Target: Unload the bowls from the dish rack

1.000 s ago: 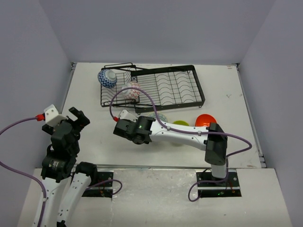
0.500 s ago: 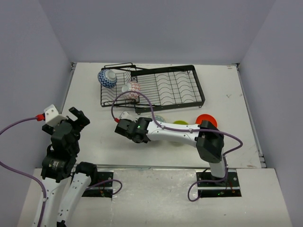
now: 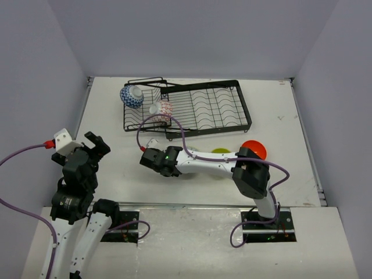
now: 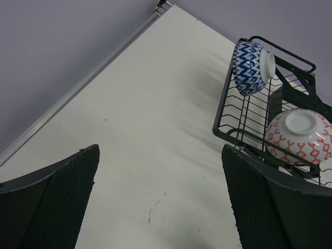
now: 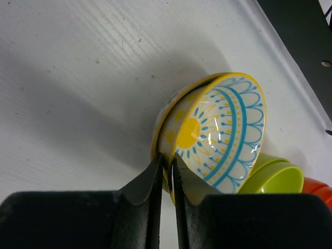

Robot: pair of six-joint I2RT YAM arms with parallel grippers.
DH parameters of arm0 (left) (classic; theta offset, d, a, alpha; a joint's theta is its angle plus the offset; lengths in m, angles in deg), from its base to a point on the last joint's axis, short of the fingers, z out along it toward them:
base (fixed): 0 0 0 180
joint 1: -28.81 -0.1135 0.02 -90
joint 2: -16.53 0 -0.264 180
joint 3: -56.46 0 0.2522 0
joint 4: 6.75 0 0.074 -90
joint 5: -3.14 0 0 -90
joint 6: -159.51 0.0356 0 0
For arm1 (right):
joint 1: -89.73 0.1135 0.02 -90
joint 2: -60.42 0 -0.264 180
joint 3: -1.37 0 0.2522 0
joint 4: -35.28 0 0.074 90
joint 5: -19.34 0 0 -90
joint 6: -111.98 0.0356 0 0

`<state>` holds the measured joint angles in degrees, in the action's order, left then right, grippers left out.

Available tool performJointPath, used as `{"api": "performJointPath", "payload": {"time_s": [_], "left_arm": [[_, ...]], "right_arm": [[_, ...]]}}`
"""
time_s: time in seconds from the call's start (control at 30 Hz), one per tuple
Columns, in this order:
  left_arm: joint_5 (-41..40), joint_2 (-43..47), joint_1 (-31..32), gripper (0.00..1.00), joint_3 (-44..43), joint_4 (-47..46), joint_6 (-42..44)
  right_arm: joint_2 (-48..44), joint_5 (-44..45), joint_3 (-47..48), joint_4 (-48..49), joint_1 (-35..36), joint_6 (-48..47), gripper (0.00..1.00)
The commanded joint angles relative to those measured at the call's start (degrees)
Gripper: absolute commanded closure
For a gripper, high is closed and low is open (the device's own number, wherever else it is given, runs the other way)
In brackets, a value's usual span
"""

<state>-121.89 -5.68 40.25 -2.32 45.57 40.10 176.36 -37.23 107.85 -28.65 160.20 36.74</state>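
Observation:
My right gripper (image 5: 167, 158) is shut on the rim of the cream bowl with a yellow centre (image 5: 223, 129), which is tilted low over the white table. In the top view this gripper (image 3: 168, 165) is in front of the dish rack (image 3: 221, 125) and the arm hides the bowl. The lime green bowl (image 5: 275, 179) (image 3: 221, 151) and the orange bowl (image 5: 319, 189) (image 3: 254, 149) sit on the table beside it. The blue-patterned bowl (image 3: 132, 96) (image 4: 249, 67) and the red-and-white bowl (image 3: 163, 109) (image 4: 298, 136) rest in the rack's left end (image 4: 228, 124). My left gripper (image 3: 93, 142) (image 4: 161, 197) is open and empty, left of the rack.
The rack's black edge (image 5: 301, 31) lies close behind the held bowl. Grey walls enclose the table on the left, back and right. A purple cable (image 3: 152, 119) loops from my right wrist in front of the rack.
My right arm has folded in and drawn its gripper slightly nearer, and the cream bowl has slipped out of sight beneath it in the top view. The left arm has not moved.

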Motion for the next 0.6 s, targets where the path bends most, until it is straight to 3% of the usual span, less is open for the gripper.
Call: {"api": "performJointPath", "payload": {"time_s": [0.0,0.03,0.07,0.1,0.33,0.57], "left_arm": [[-1.01,0.07,0.25,0.00,-1.30,-0.77,-0.65],[-1.10,0.16,0.16,0.00,-1.30,-0.77,-0.65],[-1.10,0.07,0.25,0.00,-1.30,-0.86,-0.56],[-1.01,0.07,0.25,0.00,-1.30,-0.86,-0.65],[-1.01,-0.19,0.25,0.00,-1.39,-0.95,-0.65],[-1.10,-1.16,0.16,0.00,-1.30,-0.95,-0.65]], "right_arm": [[-0.36,1.02,-0.62,0.78,-0.08,1.93,0.86],[-0.62,1.02,-0.79,0.87,0.01,2.20,0.82],[-0.80,1.37,-0.97,0.78,-0.08,2.46,0.69],[-0.98,1.55,-1.49,0.87,-0.08,2.72,0.67],[-3.70,1.46,-2.38,0.16,0.01,4.04,0.56],[-13.79,-0.20,-4.83,1.03,0.54,5.45,0.48]]}}
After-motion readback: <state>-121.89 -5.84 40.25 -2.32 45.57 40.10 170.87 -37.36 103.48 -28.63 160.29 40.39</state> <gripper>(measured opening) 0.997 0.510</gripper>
